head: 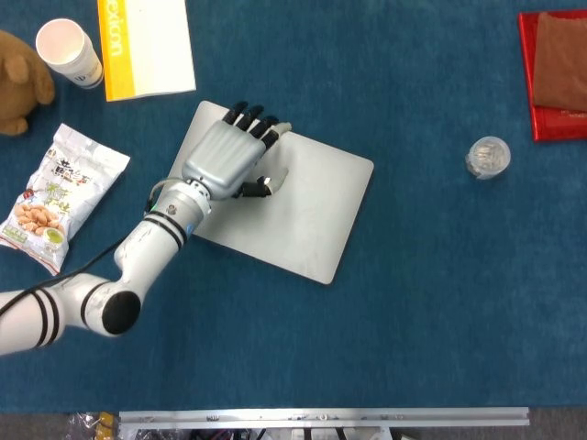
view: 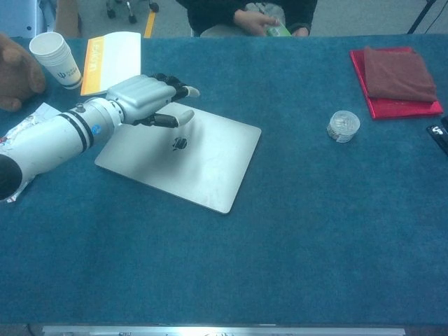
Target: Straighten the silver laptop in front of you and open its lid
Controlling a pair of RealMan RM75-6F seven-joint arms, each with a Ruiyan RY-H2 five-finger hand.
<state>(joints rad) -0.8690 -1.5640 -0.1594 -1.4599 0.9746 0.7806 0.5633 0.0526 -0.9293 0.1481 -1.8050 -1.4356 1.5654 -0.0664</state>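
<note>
laptop (head: 293,211) askew, shut | cup (head: 69,52), booklet (head: 147,46) nr far edge

Even overhead light, both views bright enough. Soft sheen on the laptop (head: 275,202) lid, no hard glare. Faint shadow under the left hand (view: 143,98). Chest view softer, slightly hazy, mild blur toward 12 o'clock. Head view sharper, white cup (head: 69,52) near clipping.

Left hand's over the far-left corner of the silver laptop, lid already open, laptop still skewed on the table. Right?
Not quite: the lid is closed. The chest view shows the silver laptop lying flat with its logo facing up. The rest holds: the left hand is over its far-left corner and the laptop sits skewed on the table.
</note>
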